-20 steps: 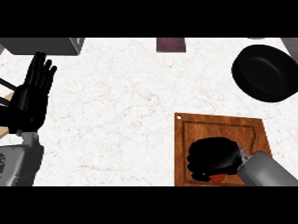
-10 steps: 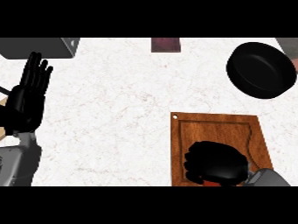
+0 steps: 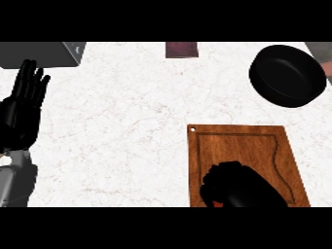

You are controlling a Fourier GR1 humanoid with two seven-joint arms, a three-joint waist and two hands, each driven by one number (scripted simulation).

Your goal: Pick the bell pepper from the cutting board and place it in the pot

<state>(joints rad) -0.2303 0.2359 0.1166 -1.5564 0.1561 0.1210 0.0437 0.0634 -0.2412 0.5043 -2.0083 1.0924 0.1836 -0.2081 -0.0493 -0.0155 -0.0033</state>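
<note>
The right hand (image 3: 239,187) is curled over the bell pepper (image 3: 216,204) (barely visible); it could slip free before the pot (image 3: 287,75) at one o'clock.

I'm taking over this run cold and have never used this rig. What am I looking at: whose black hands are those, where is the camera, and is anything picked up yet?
The camera sits in the robot's head and looks steeply down at a white marble counter. The forearms come in from the bottom edge.

The left hand shows at the left edge, open with fingers up, just resting.

The right hand is low on the wooden cutting board, its fingers curled over something. Only a small red sliver shows beneath it, probably the bell pepper; I cannot tell whether it is lifted off the board.

The black pot stands at the upper right, apart from the board, with nothing visible in it. A small dark red object lies at the top edge, and a grey box at the upper left.
</note>
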